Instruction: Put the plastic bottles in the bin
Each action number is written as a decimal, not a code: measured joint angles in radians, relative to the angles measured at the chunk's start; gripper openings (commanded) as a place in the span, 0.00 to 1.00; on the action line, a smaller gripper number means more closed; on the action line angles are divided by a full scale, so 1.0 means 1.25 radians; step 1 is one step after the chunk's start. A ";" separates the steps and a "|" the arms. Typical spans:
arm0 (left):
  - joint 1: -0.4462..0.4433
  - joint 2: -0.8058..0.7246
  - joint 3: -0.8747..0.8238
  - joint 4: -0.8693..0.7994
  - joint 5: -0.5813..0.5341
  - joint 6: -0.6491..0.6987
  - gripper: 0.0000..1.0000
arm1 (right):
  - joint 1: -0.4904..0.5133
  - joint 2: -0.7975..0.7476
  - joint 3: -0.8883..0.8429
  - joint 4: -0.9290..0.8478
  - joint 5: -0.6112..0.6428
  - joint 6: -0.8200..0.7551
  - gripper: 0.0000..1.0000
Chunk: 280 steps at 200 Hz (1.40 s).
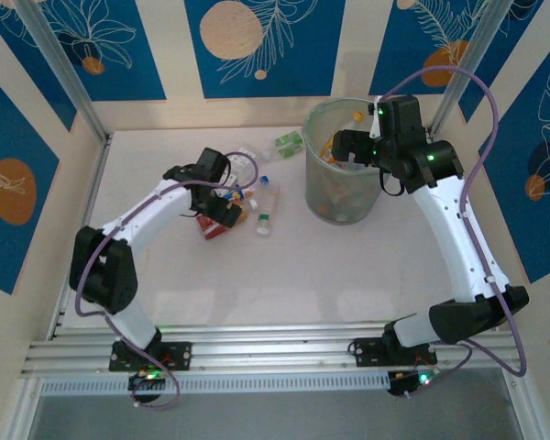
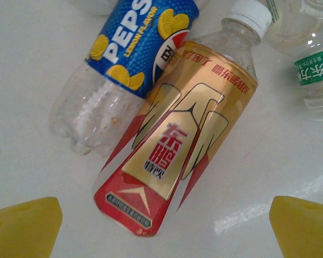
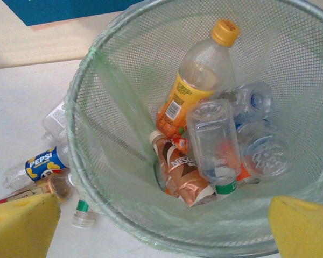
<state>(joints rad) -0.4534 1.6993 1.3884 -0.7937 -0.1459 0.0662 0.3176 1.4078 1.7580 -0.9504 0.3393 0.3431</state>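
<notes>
Yellow pads (image 2: 21,226) of the left gripper (image 2: 162,228) are spread wide with nothing between them. They're lined up either side of a gold-and-red bottle (image 2: 177,145) lying on the table (image 2: 21,107), probably so it can be pinched across the body. A Pepsi bottle (image 2: 134,48) is lying right against it and might get dragged along. The right gripper (image 3: 164,226) is parted and empty too, held over the bin (image 3: 91,134), where several plastic bottles (image 3: 196,80) are already piled.

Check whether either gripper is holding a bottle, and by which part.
Nothing is held. The left gripper hovers open over the gold-and-red bottle, jaws clear of it; the right gripper is open and empty above the bin.
</notes>
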 measured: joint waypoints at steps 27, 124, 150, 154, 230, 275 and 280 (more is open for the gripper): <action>0.004 0.045 0.020 0.000 0.009 0.015 0.98 | 0.007 -0.014 -0.004 0.005 0.001 0.008 0.99; 0.019 0.125 0.027 0.001 0.028 0.024 0.88 | 0.030 -0.024 -0.016 0.018 0.015 0.019 0.99; 0.019 0.126 0.027 0.001 0.049 0.020 0.84 | 0.032 -0.024 -0.016 0.018 0.017 0.019 0.99; 0.019 0.126 0.027 0.001 0.052 0.018 0.83 | 0.033 -0.024 -0.016 0.018 0.019 0.019 0.99; 0.005 0.123 0.012 0.009 0.054 0.009 0.82 | 0.038 -0.024 -0.027 0.024 0.021 0.020 0.99; -0.019 0.110 -0.008 0.007 0.016 0.003 0.91 | 0.040 -0.024 -0.031 0.037 0.021 0.020 0.99; -0.019 0.110 -0.009 0.007 0.009 0.004 0.93 | 0.040 -0.024 -0.031 0.038 0.021 0.020 0.99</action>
<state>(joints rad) -0.4770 1.8374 1.3777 -0.7853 -0.1345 0.0708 0.3672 1.3781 1.7191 -0.9035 0.3656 0.3683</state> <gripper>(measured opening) 0.899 0.992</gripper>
